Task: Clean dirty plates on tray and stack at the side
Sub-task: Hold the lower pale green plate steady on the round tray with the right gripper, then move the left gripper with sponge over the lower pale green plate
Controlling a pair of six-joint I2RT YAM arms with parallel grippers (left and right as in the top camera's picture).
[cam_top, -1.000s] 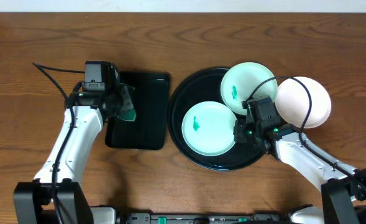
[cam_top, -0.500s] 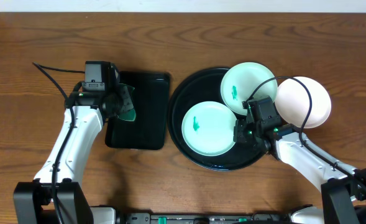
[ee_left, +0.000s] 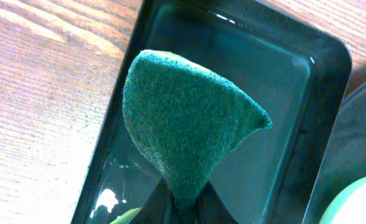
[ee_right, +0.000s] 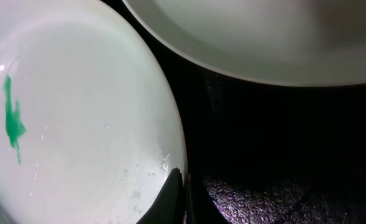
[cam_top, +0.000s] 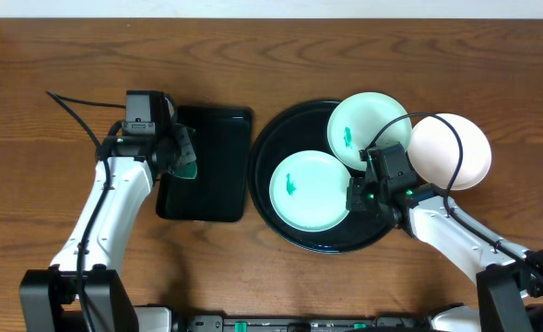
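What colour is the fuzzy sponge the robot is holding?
The sponge is dark green, clearest in the left wrist view.

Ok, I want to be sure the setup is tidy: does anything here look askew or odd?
Yes. The far mint plate sits askew, overhanging the rim of the round black tray toward the white plate on the table. It and the near mint plate each carry a teal smear. Nothing looks spilled or broken.

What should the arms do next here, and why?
Probably swing the left claw and its sponge right, over the teal smear on the nearer mint plate. The right claw looks shut on that plate's rim, steadying it, while the sponge hangs over the small tray, away from any plate.
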